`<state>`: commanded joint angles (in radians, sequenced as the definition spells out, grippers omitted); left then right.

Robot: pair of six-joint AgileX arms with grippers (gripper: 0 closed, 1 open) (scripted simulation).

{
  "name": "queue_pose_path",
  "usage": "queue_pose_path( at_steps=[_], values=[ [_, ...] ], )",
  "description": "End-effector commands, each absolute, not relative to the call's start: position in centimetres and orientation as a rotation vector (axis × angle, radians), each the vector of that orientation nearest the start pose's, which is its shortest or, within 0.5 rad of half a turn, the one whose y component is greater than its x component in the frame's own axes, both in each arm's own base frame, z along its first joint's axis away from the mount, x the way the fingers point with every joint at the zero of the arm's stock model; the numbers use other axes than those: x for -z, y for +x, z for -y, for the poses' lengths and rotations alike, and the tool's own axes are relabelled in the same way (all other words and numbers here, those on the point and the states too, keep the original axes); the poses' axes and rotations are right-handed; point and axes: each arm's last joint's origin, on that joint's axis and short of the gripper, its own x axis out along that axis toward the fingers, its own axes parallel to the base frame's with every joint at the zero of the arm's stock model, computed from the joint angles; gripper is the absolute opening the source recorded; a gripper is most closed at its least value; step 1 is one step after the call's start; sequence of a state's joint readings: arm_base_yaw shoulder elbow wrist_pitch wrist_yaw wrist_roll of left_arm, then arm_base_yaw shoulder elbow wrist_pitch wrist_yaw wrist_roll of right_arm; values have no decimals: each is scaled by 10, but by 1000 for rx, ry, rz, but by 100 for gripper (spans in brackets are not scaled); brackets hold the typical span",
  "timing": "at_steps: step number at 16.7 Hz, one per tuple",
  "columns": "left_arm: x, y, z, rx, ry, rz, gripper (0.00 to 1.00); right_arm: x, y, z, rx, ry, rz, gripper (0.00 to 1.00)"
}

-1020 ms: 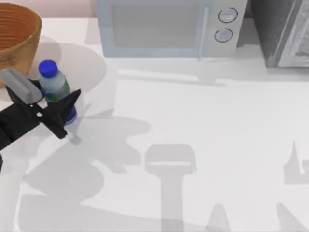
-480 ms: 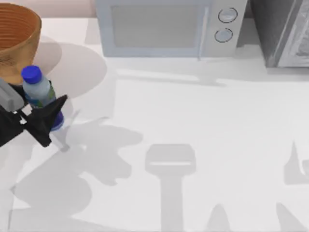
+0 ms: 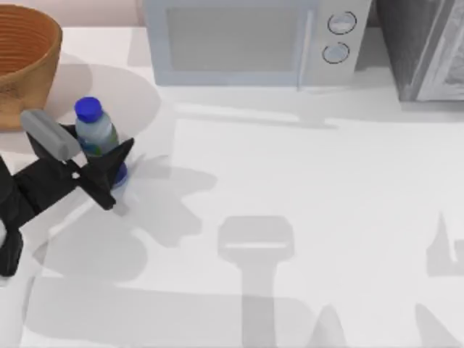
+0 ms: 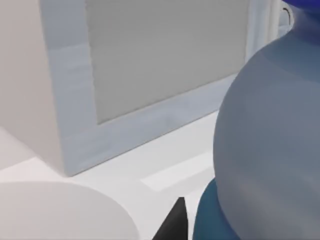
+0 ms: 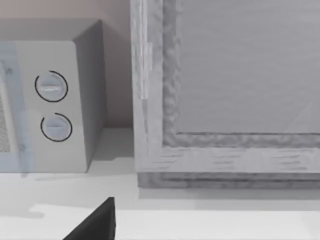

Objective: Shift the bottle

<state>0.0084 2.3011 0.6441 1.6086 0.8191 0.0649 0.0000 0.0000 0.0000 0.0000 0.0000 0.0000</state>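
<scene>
Left end effector [image 3: 109, 170] clamped on bottle [image 3: 98, 138], upright at counter [image 3: 304, 188] left side, near basket [image 3: 25, 65]. Carry level, grip low & firm, avoid basket + microwave [image 3: 246, 43]. Right end effector: can't tell.

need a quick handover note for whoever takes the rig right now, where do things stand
Left tool: shut on the bottle at the table's left side, right of the basket, in front of the microwave.
Right tool: a dark fingertip shows in its wrist view, which looks at the microwave's dials; arm parked.
Done: bottle gripped.
Left: carry it to its new spot, set it down, release.
</scene>
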Motion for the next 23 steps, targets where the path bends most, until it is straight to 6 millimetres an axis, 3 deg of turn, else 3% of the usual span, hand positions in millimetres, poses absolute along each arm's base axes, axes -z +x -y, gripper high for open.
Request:
queue_pose_path(
  at_steps=[4,17,23],
  values=[
    [-41,330,19,785,31,-14,0,-160,106,1,0,0,0,100],
    [-41,330,19,785,31,-14,98,-160,106,1,0,0,0,100],
    [-41,330,19,785,31,-14,100,-160,106,1,0,0,0,100]
  ],
)
